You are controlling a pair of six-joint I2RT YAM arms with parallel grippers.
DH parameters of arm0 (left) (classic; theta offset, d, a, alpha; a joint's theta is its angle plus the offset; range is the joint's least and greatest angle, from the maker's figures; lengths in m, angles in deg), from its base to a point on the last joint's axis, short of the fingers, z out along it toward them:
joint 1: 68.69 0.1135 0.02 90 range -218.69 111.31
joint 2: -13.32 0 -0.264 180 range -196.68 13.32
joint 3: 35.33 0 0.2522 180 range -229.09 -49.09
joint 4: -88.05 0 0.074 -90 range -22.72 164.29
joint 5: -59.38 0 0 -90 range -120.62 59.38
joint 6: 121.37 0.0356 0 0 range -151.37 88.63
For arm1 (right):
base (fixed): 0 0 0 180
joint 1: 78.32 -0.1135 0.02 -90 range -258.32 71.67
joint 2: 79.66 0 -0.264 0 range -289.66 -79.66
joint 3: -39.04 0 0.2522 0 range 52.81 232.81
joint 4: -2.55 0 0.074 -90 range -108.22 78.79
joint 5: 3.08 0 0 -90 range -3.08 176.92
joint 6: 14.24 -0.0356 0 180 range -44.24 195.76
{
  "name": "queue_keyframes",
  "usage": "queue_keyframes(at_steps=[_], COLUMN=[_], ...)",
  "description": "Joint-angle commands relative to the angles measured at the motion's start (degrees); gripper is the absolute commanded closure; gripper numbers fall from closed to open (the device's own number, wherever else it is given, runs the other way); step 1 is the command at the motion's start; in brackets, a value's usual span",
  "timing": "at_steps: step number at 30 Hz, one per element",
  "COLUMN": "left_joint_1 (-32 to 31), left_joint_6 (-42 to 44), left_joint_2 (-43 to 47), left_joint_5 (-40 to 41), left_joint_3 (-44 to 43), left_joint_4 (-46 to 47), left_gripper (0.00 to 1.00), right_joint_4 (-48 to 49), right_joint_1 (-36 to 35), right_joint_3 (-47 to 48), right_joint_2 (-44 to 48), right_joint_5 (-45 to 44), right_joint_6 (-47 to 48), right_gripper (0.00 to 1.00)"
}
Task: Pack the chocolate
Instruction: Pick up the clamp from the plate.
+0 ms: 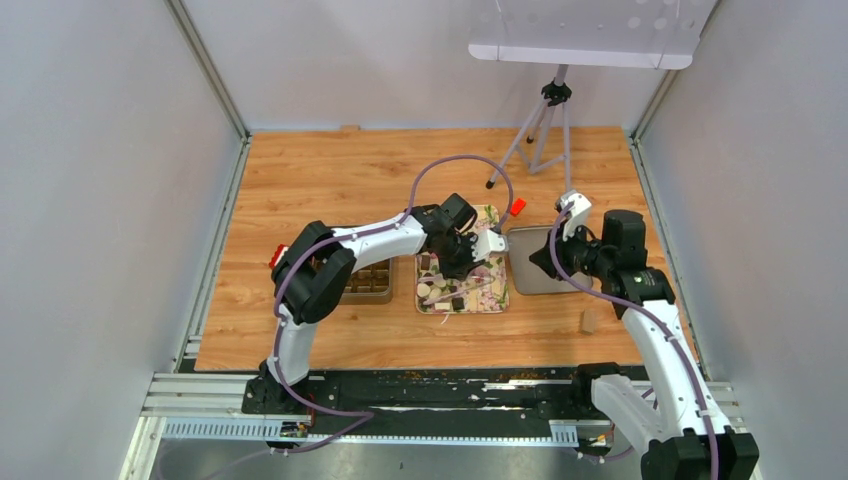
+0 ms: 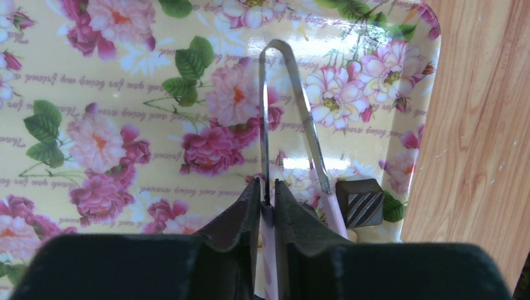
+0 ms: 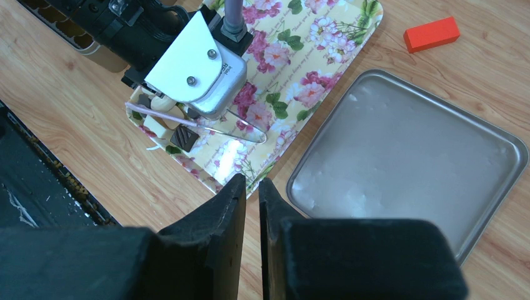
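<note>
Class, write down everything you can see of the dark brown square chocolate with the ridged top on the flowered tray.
The dark brown square chocolate is a small glossy block whose top bears raised diagonal ridges all running in one direction. It rests on the yellow flower-printed tray near the rim that borders the wooden table. A pink-sleeved arm of the metal tongs lies right beside it; whether they touch cannot be told. In the right wrist view a cream-white piece sits close by.

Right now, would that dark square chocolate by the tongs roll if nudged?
Probably not: the dark square chocolate has flat sides. It may skid, since the floral tray looks glossy. The thin metal tongs likely grip poorly.
</note>
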Motion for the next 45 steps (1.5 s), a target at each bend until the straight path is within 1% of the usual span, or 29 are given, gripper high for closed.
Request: queue_keyframes(at_steps=[1, 4, 5, 8, 11, 13, 15, 17, 18, 19, 23, 26, 30, 32, 35, 37, 42, 43, 45], left_joint_1=[-0.12, 0.65, 1.19, 3.64, 7.01, 9.16, 11.3, 13.13, 13.34, 13.41, 13.66, 13.63, 13.62, 13.61, 13.68, 13.64, 13.61, 13.67, 13.6], left_joint_6=[0.84, -0.37, -1.6, -8.82, -19.3, -27.04, -36.39, -46.3, -48.98, -51.44, -61.71, -66.69, -71.08, -71.94, -72.24, -72.35, -72.74, -72.72, -72.81], left_joint_2=[-0.66, -0.59, -0.08, 2.48, 8.36, 12.64, 16.91, 20.82, 22.01, 22.64, 24.19, 24.42, 24.07, 23.93, 23.61, 23.34, 22.72, 22.63, 22.2], left_joint_5=[-0.74, -2.61, -3.66, -6.53, -9.1, -8.6, -8.61, -6.89, -5.57, -4.58, -0.05, 2.84, 2.25, 1.41, 0.23, 0.02, -0.58, -0.55, -0.93], left_joint_3=[-1.81, -2.42, -2.72, -4.36, -2.18, 0.08, 4.05, 8.75, 8.79, 8.41, 7.06, 5.9, 5.33, 5.58, 5.45, 5.31, 4.78, 4.56, 4.13], left_joint_4=[1.53, 1.41, 1.37, 2.13, 11.71, 19.41, 30.81, 44.73, 46.6, 47.95, 52.56, 53.62, 54.09, 54.57, 55.65, 56.27, 57.21, 57.29, 57.35], left_gripper=[0.85, 0.99, 1.0, 1.0, 1.0, 1.0, 1.0, 1.0, 1.0, 1.0, 1.0, 1.0, 1.0, 1.0, 1.0, 1.0, 1.0, 1.0, 1.0], right_joint_4=[2.17, 2.25, 2.2, 2.13, 2.71, 4.56, 7.64, 12.48, 15.25, 18.23, 28.25, 31.39, 35.34, 36.19, 36.2, 34.32, 33.82, 33.93, 34.5], right_joint_1=[0.34, 0.34, 0.34, 0.3, 0.27, 0.22, 0.25, -0.06, -0.62, -1.08, -2.95, -4.42, -5.94, -6.74, -8.04, -8.94, -9.59, -9.59, -9.93], right_joint_3=[0.73, 0.84, 0.96, 1.99, 3.97, 6.03, 8.47, 10.76, 11.95, 13.05, 17.78, 22.87, 29.1, 30.83, 31.0, 29.99, 27.71, 27.77, 28.05], right_joint_2=[-0.51, -0.97, -1.12, -1.82, -3.29, -4.84, -7.04, -9.73, -11.41, -13.48, -18.98, -22.72, -27.48, -28.69, -29.53, -29.54, -29.94, -30.12, -30.61], right_joint_5=[1.41, 1.43, 1.5, 2.15, 2.87, 4.58, 8.9, 15.04, 17.09, 18.91, 22.84, 23.94, 24.91, 25.34, 26.41, 25.88, 25.56, 25.48, 25.49], right_joint_6=[-0.54, -0.23, -0.27, -0.25, -1.16, -3.59, -6.32, -9.84, -11.75, -15.59, -26.89, -32.97, -42.09, -44.02, -45.05, -44.12, -43.46, -43.26, -42.88], right_gripper=[0.85, 0.85, 0.85, 0.85, 0.84, 0.8, 0.74, 0.66, 0.62, 0.6, 0.53, 0.52, 0.52, 0.5, 0.49, 0.48, 0.48, 0.49, 0.53])
